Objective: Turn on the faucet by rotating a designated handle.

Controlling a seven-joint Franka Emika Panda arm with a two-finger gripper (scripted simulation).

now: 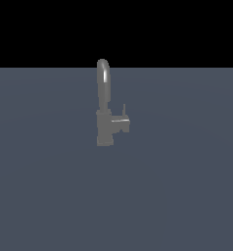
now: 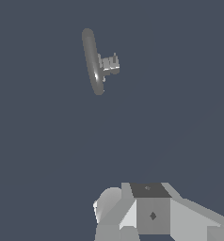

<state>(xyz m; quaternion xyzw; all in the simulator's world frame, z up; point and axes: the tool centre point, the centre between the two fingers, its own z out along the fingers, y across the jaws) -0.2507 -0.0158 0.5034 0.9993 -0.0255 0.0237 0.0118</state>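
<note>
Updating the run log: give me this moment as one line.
faucet: upright, alone on floor | handle: juts toward exterior view's right, untouched | gripper: far off, state unclear

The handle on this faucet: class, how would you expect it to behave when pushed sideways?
The handle looks like rigid grey metal, so probably stiff. Its thin upright lever rod may slip off a flat push. The faucet has a blocky base, so it is unlikely to tip.
</note>
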